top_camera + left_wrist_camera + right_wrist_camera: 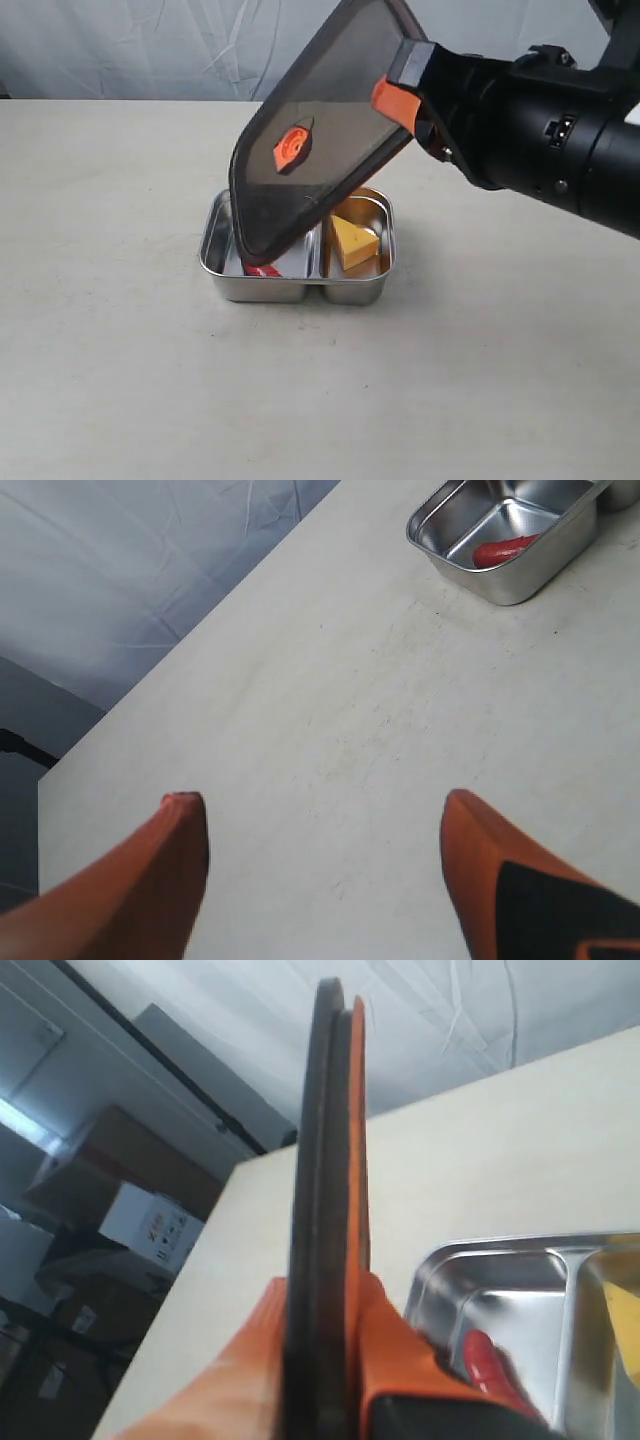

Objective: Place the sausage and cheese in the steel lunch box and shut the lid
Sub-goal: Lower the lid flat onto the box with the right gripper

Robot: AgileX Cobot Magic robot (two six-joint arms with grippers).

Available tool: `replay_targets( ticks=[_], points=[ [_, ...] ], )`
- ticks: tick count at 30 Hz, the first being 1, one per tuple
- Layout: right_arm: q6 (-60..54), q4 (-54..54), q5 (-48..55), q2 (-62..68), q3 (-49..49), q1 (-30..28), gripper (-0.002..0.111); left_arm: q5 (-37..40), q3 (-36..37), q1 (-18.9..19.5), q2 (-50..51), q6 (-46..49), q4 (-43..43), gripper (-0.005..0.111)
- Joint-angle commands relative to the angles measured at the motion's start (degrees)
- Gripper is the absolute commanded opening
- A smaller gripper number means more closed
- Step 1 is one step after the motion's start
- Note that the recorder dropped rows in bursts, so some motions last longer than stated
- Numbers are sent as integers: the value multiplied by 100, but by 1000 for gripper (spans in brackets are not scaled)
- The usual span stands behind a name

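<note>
The steel lunch box [222, 262] sits mid-table with two compartments. The red sausage [262, 270] lies in its left compartment, mostly hidden by the lid; it also shows as the sausage [505, 550] and the sausage [490, 1365] in the wrist views. The yellow cheese [354, 243] rests in the right compartment. My right gripper [410, 95] is shut on the dark lid [315, 140], holding it tilted above the box, edge-on as the lid [325, 1190] in the right wrist view. My left gripper [325, 820] hangs open over bare table, away from the lunch box [510, 575].
A pale table [120, 350] spreads around the box. A grey cloth backdrop [150, 45] hangs behind. Cardboard boxes [110, 1220] stand beyond the table edge in the right wrist view.
</note>
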Motion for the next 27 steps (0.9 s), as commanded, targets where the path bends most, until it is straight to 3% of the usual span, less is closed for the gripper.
replay_targets(
  ticks=[1,3,5,7,9,13,14,27],
  points=[
    [3765,-3656,-1499,-7,519,182,-1,-55,-29,-33,5,-69,15,63],
    [5121,-4853,-2258,144,742,52,-1,-55,-29,-33,5,-69,15,63],
    [5533,-5124,-2430,306,893,-85,-1,-55,-29,-33,5,-69,15,63],
    [5665,-4846,-2435,485,1029,-195,-1,-55,-29,-33,5,-69,15,63],
    [5796,-4476,-3116,733,1296,-304,-1,-55,-29,-33,5,-69,15,63],
    [6570,-3817,-6033,1392,2062,-352,-1,-55,-29,-33,5,-69,15,63],
    [6752,-3620,-6237,1604,2183,-352,-1,-55,-29,-33,5,-69,15,63],
    [7385,-3686,-6237,3046,1829,-352,-1,-55,-29,-33,5,-69,15,63]
  ],
)
